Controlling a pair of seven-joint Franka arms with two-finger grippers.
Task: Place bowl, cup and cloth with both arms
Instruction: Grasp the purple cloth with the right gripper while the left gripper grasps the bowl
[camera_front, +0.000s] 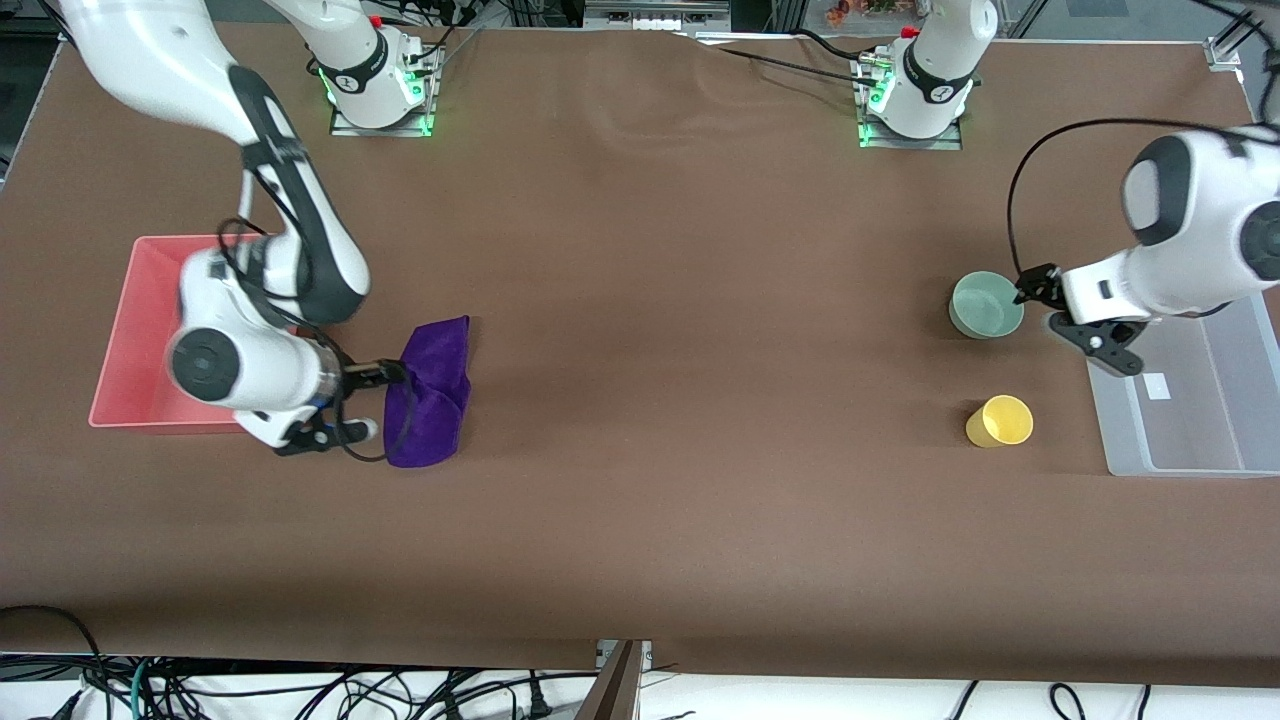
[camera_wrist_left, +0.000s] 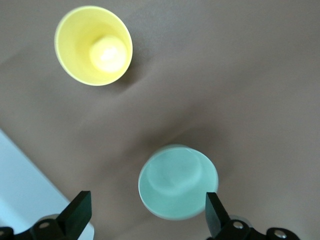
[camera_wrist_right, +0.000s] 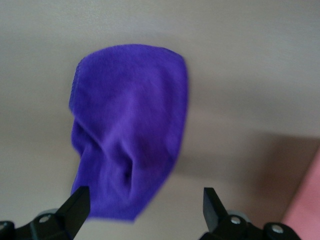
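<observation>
Two-arm sorting layout, each arm working its own end of the table. The left gripper (camera_wrist_left: 145, 220) hangs spread wide and empty above the bowl (camera_front: 986, 305), which sits on the table just under and between the fingertips (camera_wrist_left: 77, 212); the wide opening judged to suit a grasp across the rim. The cup (camera_front: 999, 421) stands upright on the table, apart from the bowl and clear of this gripper, nearer the front camera. A clear tray (camera_front: 1200, 420) lies just beside the gripper, the likely destination for both vessels.

The right gripper (camera_wrist_right: 142, 212) hangs likewise open, holding nothing, close over one end of the cloth (camera_front: 430, 392), a folded bundle lying flat on the table. A pink bin (camera_front: 130, 330) sits beneath that arm's wrist, the cloth's probable target. Neither object appears lifted yet.
</observation>
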